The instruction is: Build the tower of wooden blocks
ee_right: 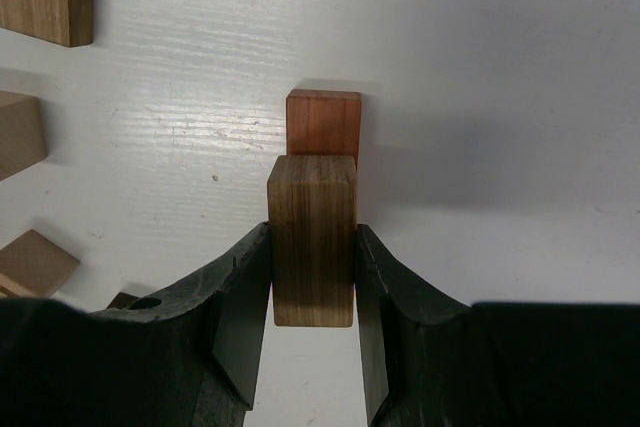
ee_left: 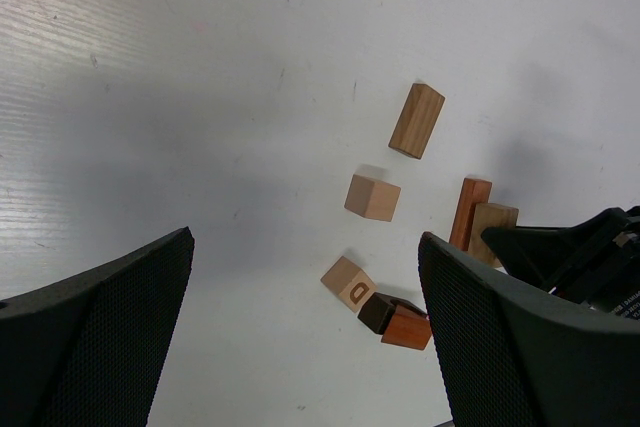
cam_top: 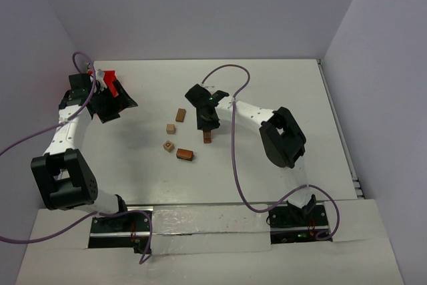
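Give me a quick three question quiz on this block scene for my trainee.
1. True or false: the left arm's jaws are shut on a block.
2. What do the right arm's jaws grip? A a brown block; B a spoon; C nothing.
3. Which letter shows on the lettered cube?
Key: 1 false, they stand open; 2 A; 3 D.

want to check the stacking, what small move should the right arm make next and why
Probably lower the tan block onto the reddish-brown block, then release it. The right fingers are shut on the tan block, which sits roughly above the reddish one.
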You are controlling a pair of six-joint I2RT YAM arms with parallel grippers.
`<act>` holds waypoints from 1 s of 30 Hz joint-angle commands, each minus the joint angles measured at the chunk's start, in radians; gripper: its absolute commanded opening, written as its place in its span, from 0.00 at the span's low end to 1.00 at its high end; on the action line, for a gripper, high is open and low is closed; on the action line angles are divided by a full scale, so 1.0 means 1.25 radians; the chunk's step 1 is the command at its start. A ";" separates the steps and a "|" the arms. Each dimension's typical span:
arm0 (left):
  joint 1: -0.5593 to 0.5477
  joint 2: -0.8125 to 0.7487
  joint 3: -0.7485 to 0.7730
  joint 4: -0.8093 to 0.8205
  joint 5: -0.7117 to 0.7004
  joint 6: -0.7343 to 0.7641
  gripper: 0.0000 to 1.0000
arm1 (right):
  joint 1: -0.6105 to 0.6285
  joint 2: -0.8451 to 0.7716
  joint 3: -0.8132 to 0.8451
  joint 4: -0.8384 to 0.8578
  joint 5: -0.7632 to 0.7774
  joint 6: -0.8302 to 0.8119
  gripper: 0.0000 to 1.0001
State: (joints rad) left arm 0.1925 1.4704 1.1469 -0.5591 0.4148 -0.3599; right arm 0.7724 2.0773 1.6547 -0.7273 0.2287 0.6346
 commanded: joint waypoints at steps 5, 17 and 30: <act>0.004 0.001 0.024 0.023 -0.008 -0.003 0.99 | -0.009 0.011 0.022 -0.005 0.027 0.011 0.11; 0.005 0.005 0.024 0.026 -0.007 -0.003 0.99 | -0.017 0.015 0.022 -0.005 0.012 0.016 0.14; 0.005 0.009 0.026 0.024 -0.009 -0.005 0.99 | -0.017 0.017 0.030 -0.007 0.002 0.019 0.17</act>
State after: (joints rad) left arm 0.1925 1.4749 1.1469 -0.5591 0.4145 -0.3596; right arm 0.7586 2.0850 1.6547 -0.7284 0.2184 0.6388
